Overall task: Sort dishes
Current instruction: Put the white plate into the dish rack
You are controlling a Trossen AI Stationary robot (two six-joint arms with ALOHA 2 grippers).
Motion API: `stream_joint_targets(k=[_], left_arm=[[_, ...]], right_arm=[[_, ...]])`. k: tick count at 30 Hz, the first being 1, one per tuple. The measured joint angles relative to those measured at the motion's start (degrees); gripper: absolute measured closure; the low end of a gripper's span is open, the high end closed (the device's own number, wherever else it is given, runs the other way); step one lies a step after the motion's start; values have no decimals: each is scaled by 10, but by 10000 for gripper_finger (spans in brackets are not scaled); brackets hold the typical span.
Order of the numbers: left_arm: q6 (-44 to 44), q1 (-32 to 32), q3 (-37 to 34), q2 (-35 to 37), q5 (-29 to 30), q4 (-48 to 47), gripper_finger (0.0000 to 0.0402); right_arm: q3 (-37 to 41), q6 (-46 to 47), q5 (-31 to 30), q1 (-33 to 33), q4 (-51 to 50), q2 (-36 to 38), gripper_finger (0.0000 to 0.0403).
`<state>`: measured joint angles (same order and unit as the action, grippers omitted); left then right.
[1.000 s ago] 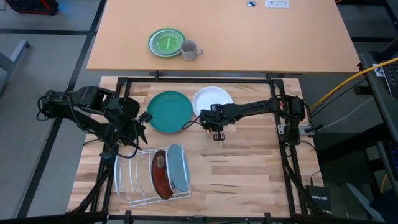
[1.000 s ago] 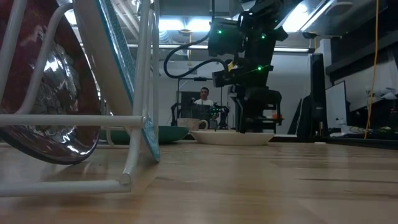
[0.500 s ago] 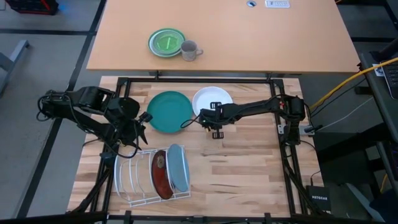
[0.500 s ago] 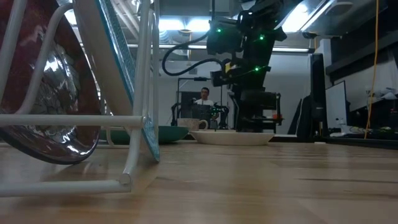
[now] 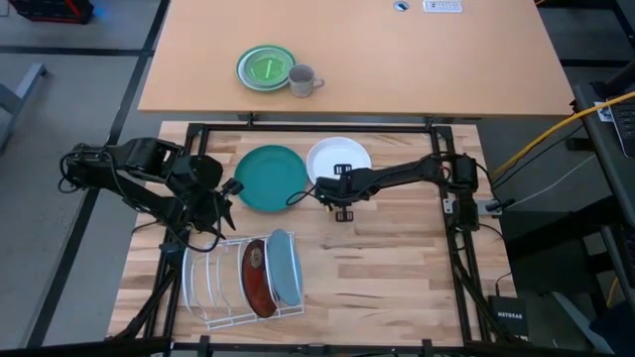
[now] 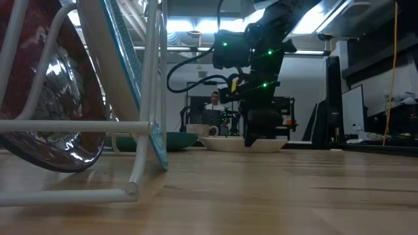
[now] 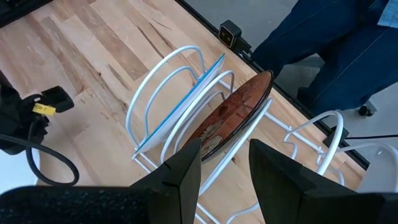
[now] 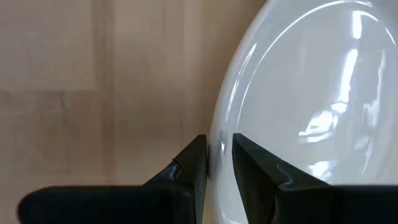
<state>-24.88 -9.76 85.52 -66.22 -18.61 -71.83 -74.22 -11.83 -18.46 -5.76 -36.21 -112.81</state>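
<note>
A: So, right end effector [image 5: 330, 190] has shifted slightly at the near rim of the white plate [image 5: 340, 159]. In the right wrist view its fingers [image 8: 194, 163] straddle that rim with a narrow gap: nearly closed, rim between them, but I can't tell if they're pinching it yet.

B: Plate lifted?

A: No. In the low view the white plate [image 6: 245, 144] sits flat on the surface [image 5: 387, 258], end effector [image 6: 251, 139] down at its edge. A second ago it was already at the rim. Reads as grasp about to close.

B: Other dishes?

A: Dark teal plate [image 5: 270, 178] lies flat just beside the white one, rims touching or nearly so. Dark red flowered plate [image 5: 255, 275] and light blue speckled plate [image 5: 284, 266] stand upright in the white wire rack [image 5: 203, 288], in neighbouring slots. So two racked, two left, my guess.

B: Left arm?

A: Left end effector [image 5: 211, 206] hasn't moved, hangs between the teal plate and the rack. Fingers [image 7: 183, 174] apart, nothing in them, looking down at the rack [image 7: 163, 84].

B: Risk?

A: Thin rim grip, plate may slip or nudge the teal one when it tilts up.
</note>
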Motion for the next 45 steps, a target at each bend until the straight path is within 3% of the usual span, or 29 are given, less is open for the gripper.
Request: stream_joint_targets(k=[13,20,25,32,45], left_arm=[[-23,0,0,0,0,0,276],[-27,0,0,0,0,0,276],[-27,0,0,0,1,1,276],[-30,1,0,0,33,1,276],[-30,1,0,0,99,1,276]], right_arm=[[-3,0,-30,2,22,-45,323],[0,0,-65,2,31,-44,374],[-10,6,-58,12,13,-45,374],[-102,17,-37,28,-112,-45,379],[-288,57,54,32,-311,-46,382]])
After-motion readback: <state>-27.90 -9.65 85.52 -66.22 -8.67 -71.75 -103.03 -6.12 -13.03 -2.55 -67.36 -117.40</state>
